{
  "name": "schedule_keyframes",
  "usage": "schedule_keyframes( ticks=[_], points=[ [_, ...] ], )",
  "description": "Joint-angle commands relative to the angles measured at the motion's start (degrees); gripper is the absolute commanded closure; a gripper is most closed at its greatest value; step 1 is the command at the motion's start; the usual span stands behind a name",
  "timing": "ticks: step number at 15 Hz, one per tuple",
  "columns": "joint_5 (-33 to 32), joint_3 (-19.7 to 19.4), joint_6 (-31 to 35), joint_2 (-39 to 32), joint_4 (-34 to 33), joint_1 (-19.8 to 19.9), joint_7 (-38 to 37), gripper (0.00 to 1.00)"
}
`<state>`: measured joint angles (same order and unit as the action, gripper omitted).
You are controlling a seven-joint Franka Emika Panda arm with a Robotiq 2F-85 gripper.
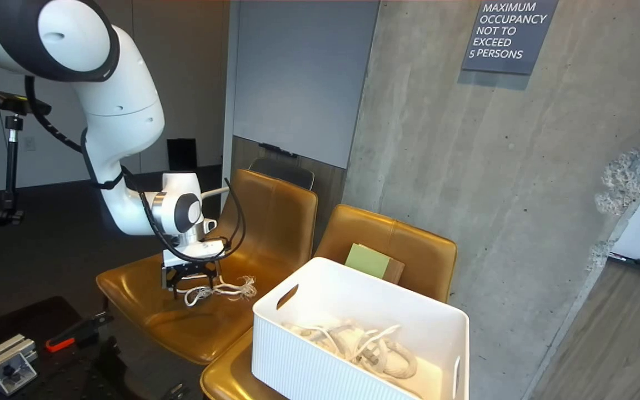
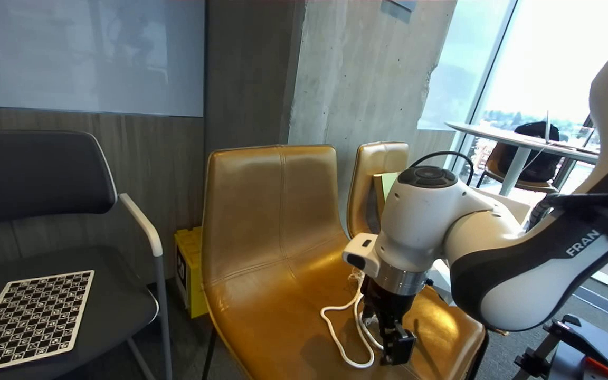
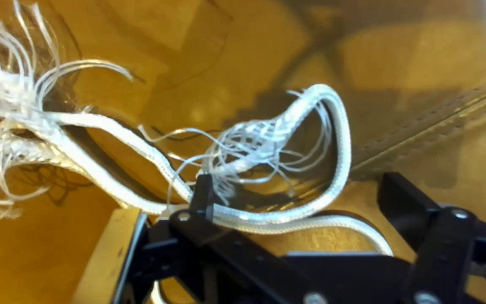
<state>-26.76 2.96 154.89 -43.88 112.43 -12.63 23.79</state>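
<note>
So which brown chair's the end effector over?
The brown leather chair with frayed white rope on it; its brown leather neighbour holds a ribbed white plastic box.

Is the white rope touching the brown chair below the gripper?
Touching: an exterior view shows the white rope lying looped on the brown chair.

In an exterior view, daylight bleaches most of the window to white and glossy highlights lie on the brown leather chair. The floor sinks into gloom in an exterior view. In the wrist view, soft shadows cross the chair, the white rope gleams, and the upper right blurs.
</note>
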Motion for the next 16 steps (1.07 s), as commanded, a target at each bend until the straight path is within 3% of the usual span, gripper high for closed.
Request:
schedule_keyframes(
  ticks=[1,2,3,4,10,13,16],
  points=[
    [-1.96,-2.57,0.03,-5.75,-5.30,-2.82,-3.76,0.00],
    [-2.06,-2.94,-0.16,-6.63,-5.88,-3.37,-4.21,0.00],
    [-2.18,-3.35,-0.35,-7.16,-6.43,-3.86,-4.69,0.10],
    [-2.30,-3.72,-0.60,-7.52,-6.88,-4.23,-5.04,0.26],
    [-3.14,-4.88,-2.29,-3.73,-3.88,-4.63,-5.87,0.72],
    [-4.10,-6.04,-3.71,2.52,0.27,-4.05,-5.20,0.95],
    [-6.31,-7.50,-7.07,10.57,3.36,-3.35,-4.71,1.00]
  ],
)
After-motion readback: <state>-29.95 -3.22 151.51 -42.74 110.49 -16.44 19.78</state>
